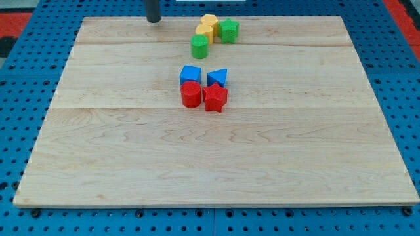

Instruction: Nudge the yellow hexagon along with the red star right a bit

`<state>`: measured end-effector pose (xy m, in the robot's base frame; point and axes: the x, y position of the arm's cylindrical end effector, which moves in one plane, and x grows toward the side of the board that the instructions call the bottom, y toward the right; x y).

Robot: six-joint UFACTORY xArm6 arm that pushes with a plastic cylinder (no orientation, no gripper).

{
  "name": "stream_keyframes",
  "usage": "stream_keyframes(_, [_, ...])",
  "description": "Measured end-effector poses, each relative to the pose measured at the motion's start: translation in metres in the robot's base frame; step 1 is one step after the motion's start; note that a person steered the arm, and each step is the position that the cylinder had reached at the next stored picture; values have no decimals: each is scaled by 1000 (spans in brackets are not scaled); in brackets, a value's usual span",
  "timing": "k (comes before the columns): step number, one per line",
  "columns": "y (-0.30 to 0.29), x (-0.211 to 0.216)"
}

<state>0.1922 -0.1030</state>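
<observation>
My tip (153, 19) sits at the surface's (118, 164) top edge with no jaws to open or shut, while the yellow hexagon (209, 21) lies to its right and the red star (215, 98) lower right, mid-frame.

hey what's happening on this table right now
A robot arm with a dark rod pushes coloured blocks around a wooden board. My tip sits at the view's top edge, left of the yellow blocks, touching nothing. Those yellow blocks cluster with a green cylinder and a green star-like block. The red star sits mid-board beside a red cylinder, below a blue cube and a blue triangular block.
</observation>
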Motion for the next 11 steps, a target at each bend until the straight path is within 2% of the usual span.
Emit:
stream_keyframes(1, [68,0])
stream_keyframes(2, [97,2])
stream_keyframes(3, [101,47])
stream_keyframes(4, [99,73])
stream_keyframes(8, [99,86])
stream_keyframes(10, [78,51])
stream_keyframes(11, [65,70])
